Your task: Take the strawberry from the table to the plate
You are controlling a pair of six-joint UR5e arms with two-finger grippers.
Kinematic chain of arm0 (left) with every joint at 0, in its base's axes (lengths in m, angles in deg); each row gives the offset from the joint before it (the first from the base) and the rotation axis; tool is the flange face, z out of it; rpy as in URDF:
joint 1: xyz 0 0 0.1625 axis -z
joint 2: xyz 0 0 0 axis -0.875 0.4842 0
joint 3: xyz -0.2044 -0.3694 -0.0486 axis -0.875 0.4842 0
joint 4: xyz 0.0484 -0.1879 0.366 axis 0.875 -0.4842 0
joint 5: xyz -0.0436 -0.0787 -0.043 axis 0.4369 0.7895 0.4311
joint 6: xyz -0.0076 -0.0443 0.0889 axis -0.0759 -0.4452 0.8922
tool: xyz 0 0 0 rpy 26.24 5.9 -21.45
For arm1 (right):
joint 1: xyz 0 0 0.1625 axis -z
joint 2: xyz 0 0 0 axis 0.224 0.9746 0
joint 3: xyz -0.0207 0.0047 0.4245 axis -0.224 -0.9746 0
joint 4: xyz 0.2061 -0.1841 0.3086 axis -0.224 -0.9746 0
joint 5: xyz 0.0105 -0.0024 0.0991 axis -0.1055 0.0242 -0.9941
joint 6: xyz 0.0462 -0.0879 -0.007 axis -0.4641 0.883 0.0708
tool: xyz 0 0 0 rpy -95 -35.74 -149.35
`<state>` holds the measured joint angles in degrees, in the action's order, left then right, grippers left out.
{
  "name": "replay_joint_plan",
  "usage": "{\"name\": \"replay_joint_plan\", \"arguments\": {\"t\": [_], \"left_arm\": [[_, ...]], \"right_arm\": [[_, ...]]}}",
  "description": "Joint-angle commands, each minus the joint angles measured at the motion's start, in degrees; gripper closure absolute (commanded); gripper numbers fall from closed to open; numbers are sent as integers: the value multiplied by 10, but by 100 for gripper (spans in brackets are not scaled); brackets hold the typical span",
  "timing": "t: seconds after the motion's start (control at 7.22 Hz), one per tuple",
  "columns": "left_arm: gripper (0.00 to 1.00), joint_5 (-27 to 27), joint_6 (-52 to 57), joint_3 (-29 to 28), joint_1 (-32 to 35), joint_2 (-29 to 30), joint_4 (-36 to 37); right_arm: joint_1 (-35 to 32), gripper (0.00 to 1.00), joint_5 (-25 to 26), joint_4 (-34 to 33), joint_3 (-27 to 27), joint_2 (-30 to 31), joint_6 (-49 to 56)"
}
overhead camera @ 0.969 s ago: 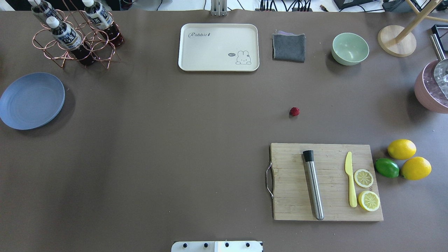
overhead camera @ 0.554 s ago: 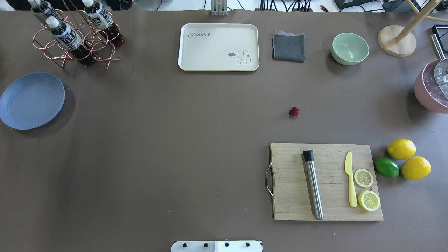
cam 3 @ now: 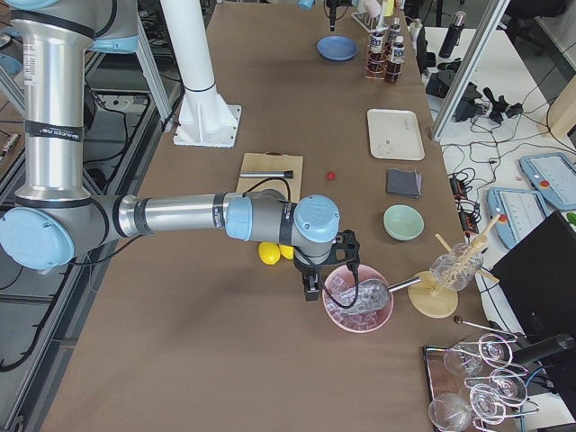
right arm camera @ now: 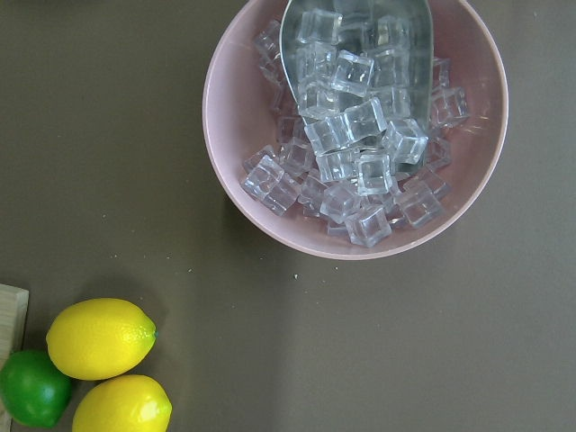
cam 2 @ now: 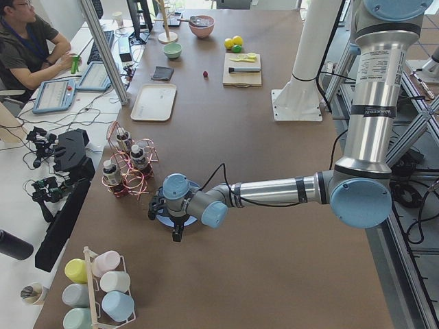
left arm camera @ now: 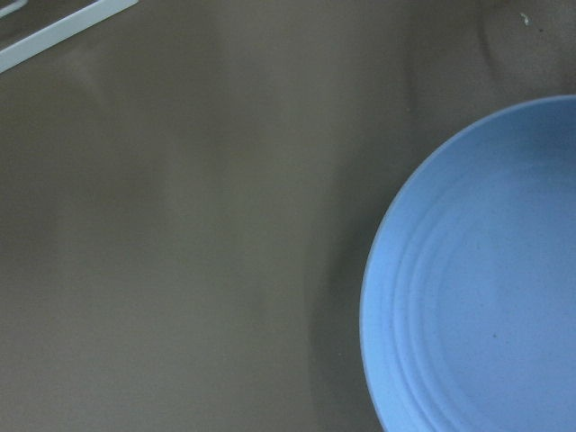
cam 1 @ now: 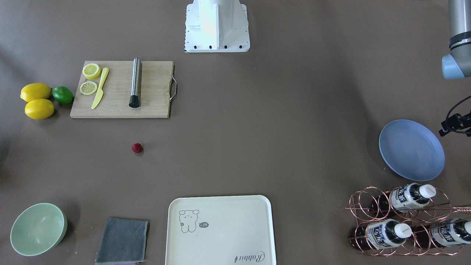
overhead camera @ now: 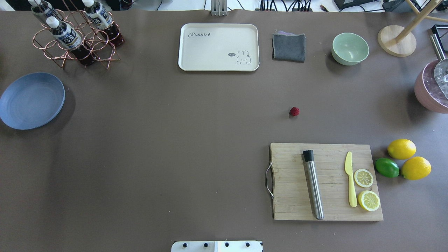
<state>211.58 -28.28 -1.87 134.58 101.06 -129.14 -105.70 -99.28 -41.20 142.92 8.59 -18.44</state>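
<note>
The strawberry (overhead camera: pixel 294 111), a small dark red berry, lies alone on the brown table (overhead camera: pixel 175 140), just beyond the cutting board; it also shows in the front view (cam 1: pixel 137 148). The blue plate (overhead camera: pixel 32 100) sits at the table's far left edge and holds nothing. In the exterior left view my left gripper (cam 2: pixel 177 235) hangs over the plate's (cam 2: pixel 193 218) near edge, and the left wrist view shows the plate (left arm camera: pixel 486 288) with no fingers. My right gripper (cam 3: pixel 310 288) hovers beside a pink bowl of ice, far from the berry. Both grippers are wide open.
A wooden cutting board (overhead camera: pixel 290 196) carries a steel muddler, a yellow knife and two lemon slices. Two lemons and a lime (overhead camera: pixel 386 167) lie to its right. The pink ice bowl (right arm camera: pixel 225 117), green bowl (overhead camera: pixel 350 48), grey cloth (overhead camera: pixel 288 47), cream tray (overhead camera: pixel 218 47) and bottle rack (overhead camera: pixel 75 38) line the table's edges.
</note>
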Motion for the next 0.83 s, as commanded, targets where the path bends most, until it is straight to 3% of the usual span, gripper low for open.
{"name": "replay_joint_plan", "arguments": {"t": [0.0,0.69], "left_arm": [[5,-1,-5,-54,-6,24,-40],[14,0,-54,-90,-22,66,-46]], "right_arm": [[0,0,-9,35,-1,16,-2],[0,0,-9,35,-2,17,-7]]}}
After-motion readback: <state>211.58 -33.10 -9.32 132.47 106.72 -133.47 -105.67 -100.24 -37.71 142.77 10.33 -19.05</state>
